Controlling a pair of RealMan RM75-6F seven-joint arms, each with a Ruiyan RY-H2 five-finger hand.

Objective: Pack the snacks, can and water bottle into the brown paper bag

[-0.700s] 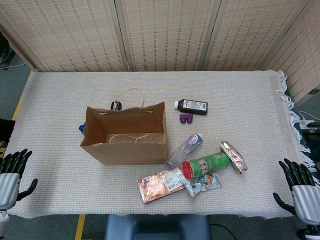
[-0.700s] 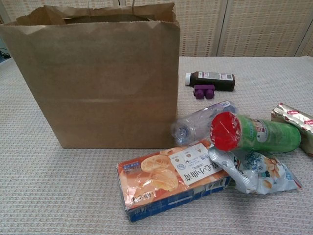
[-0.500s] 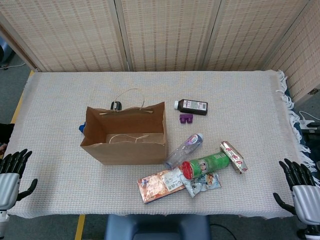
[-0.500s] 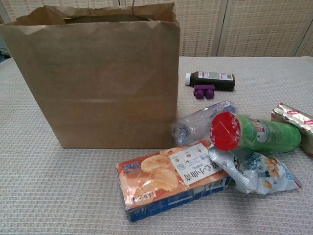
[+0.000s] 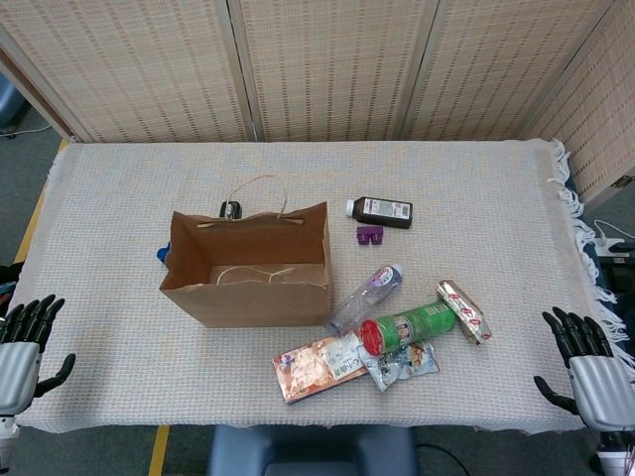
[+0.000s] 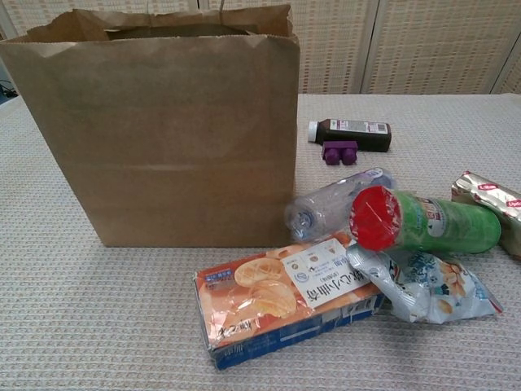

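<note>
Right hand has shifted slightly up and inward from its position 0.7 s ago; left hand is unchanged. Both sit at the near table corners, fingers spread, holding nothing. Judgement: the reach is only beginning; nothing is packed.

The brown paper bag stands upright, mouth open, left of the pile. The water bottle lies flat, long axis diagonal, its purple-capped end pointing away to the right, its base near the bag. The green can lies in front of it, red lid toward the left. The orange snack box lies nearest.
</note>
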